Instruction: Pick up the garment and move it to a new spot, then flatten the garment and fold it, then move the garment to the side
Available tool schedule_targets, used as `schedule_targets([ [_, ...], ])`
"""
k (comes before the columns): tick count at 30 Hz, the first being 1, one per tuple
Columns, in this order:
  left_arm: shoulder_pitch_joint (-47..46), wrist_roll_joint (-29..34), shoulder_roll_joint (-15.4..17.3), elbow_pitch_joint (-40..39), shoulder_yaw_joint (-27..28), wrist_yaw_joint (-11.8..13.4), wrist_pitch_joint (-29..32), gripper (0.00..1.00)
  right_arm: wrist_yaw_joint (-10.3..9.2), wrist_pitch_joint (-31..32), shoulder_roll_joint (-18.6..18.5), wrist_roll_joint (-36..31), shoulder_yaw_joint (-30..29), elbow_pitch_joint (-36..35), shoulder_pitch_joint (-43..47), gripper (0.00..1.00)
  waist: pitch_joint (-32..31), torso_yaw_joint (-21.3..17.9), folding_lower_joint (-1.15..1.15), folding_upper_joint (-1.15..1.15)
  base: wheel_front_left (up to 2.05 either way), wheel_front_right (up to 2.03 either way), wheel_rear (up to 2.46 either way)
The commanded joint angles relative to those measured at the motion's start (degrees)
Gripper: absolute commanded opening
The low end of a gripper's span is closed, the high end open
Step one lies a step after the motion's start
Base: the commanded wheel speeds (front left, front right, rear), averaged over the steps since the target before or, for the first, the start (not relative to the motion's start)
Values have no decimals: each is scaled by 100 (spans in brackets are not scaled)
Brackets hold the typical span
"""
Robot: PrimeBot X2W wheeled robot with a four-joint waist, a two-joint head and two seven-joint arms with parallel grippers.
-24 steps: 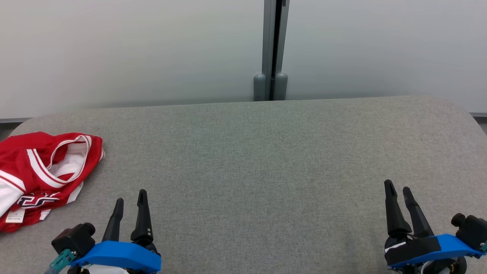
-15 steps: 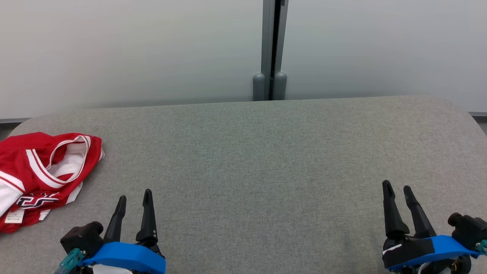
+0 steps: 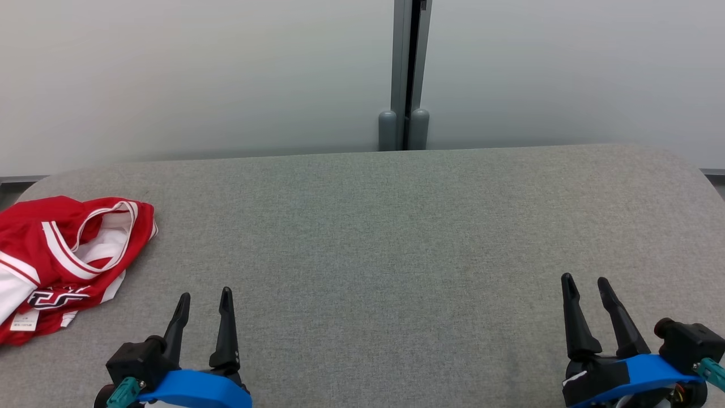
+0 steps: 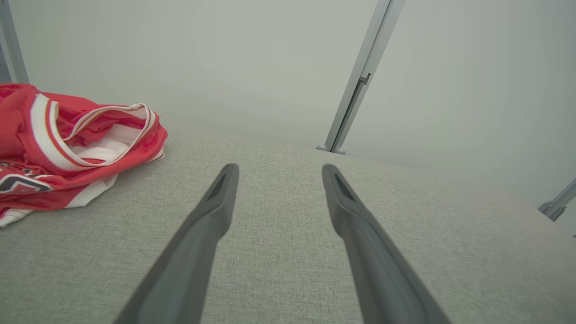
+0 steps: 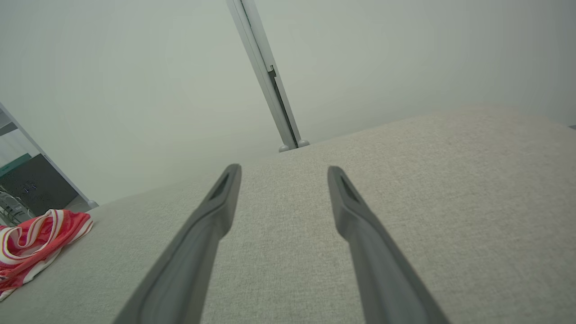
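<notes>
At the far left of the head view we see the crumpled red-and-white fabric jersey (image 3: 62, 255). It lies in a heap on the grey woven-fabric table top (image 3: 362, 226), against the left edge of the frame at mid-height. Its white-trimmed neck opening faces up and to the right, and a small white sewn-in label (image 3: 24, 322) shows at its lower left. It lies apart from both grippers.

In the lower left of the frame, below and just right of the jersey, we find the left gripper (image 3: 205, 293). Its two long dark fingers point up the frame from a blue plastic housing (image 3: 198, 391). The fingers stand parted with bare table between them, so it is released and holds nothing. In the left wrist view the left gripper (image 4: 279, 167) is spread over the grey cloth. There the jersey (image 4: 67, 153) sits at the left of the frame, clear of the fingertips.

In the upper middle of the head view, a grey metal post (image 3: 403, 73) divides the pale frosted wall panels (image 3: 198, 73) behind the table's far edge.

At the lower right we see the right gripper (image 3: 584, 279), likewise released and empty, with its fingers parted over the table. In its own wrist view the right gripper (image 5: 283, 167) frames bare cloth, and the jersey (image 5: 31, 243) shows small at the lower left, well apart.
</notes>
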Motion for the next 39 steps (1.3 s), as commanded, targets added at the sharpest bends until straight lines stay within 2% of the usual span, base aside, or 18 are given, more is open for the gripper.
schedule_targets([
  [1,8,137,33,-32,-6,43,-65,100,11,-63,-52,-170,6,-64,16,100,0,5,0,0,0,0,0],
  [13,59,504,101,94,-67,69,-211,100,13,-93,-57,-760,-33,-59,51,100,1,21,0,0,0,0,0],
  [29,190,694,-16,-11,-76,224,-319,100,13,-47,-63,-1360,-67,-24,105,100,-23,33,0,0,0,0,0],
  [39,216,876,70,-8,-105,228,-419,100,10,-210,-65,-1683,-25,5,80,100,-25,27,0,0,0,0,0],
])
